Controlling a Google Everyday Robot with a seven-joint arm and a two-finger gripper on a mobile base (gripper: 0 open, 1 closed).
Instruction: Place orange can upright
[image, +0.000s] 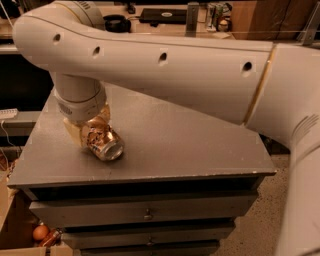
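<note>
The orange can lies on its side on the grey cabinet top, near the front left, with its silver end facing front right. It is dented, orange-gold with white and brown marks. My gripper hangs from the white wrist straight over the can's rear half and is down around it, touching it. The wrist hides the back of the can.
The cabinet top's front edge runs just in front of the can, with drawers below. My large white arm spans the view above the cabinet. Orange objects lie in a cardboard box at lower left. A cluttered desk stands behind.
</note>
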